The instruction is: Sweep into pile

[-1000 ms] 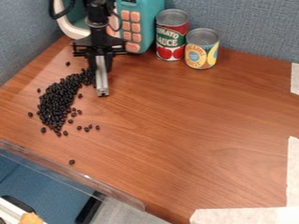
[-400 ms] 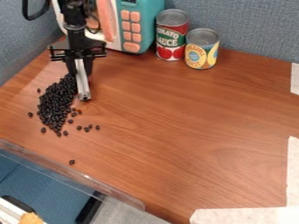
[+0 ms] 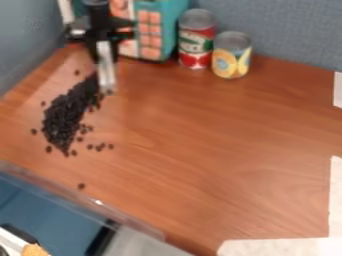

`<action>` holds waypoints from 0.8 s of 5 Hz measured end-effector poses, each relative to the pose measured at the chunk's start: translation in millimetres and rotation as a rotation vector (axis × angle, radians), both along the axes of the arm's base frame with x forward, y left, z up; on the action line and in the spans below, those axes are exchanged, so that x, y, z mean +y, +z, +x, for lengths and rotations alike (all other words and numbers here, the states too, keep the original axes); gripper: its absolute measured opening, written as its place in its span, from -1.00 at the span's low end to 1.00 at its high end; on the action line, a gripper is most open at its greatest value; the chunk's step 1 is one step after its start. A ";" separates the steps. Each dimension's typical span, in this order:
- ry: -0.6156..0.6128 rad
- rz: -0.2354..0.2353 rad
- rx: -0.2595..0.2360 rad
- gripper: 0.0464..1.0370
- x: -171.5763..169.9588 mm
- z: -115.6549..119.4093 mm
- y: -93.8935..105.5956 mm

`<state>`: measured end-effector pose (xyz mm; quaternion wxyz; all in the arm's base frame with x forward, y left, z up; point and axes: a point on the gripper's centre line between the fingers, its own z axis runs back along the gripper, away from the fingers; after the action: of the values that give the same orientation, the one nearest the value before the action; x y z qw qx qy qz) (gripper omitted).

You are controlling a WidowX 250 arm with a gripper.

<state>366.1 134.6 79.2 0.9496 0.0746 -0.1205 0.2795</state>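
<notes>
Brown wood-grain tabletop [image 3: 214, 150], seen from above at a slant in the camera view, with one robot gripper [image 3: 106, 89], two cans and one toy microwave near its far side. One can [image 3: 196, 42] is red with a green band; the shorter one [image 3: 232, 57] is yellow, just beside it on the right in the view. Both stand upright. Three pale tape strips mark the right and near edges: one high [image 3: 338, 90], one lower [image 3: 336, 195], one along the bottom [image 3: 280, 246].

Small black beans [image 3: 63, 117], too many to count, form a long, dense slanting heap at the table's left. Four strays sit in a short row to its lower right, and a lone bean [image 3: 81, 186] lies well apart, nearer the front. The gripper hangs down at the heap's upper end; whether it is spread or pressed together cannot be told.

Clear plastic edging [image 3: 100, 203] borders the front left. The teal microwave [image 3: 163, 30] has coral buttons. Blue-grey fabric walls [image 3: 287, 30] rise behind.
</notes>
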 end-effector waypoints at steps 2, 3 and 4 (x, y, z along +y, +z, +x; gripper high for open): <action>-0.282 -0.097 0.010 -0.40 -83.2 -34.2 -8.6; -0.444 -0.090 0.033 -0.40 -113.3 -37.6 -18.0; -0.569 -0.082 0.078 -0.40 -121.5 -45.6 -35.0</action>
<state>320.5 13.2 44.2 0.9960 0.0101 -0.0886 0.0036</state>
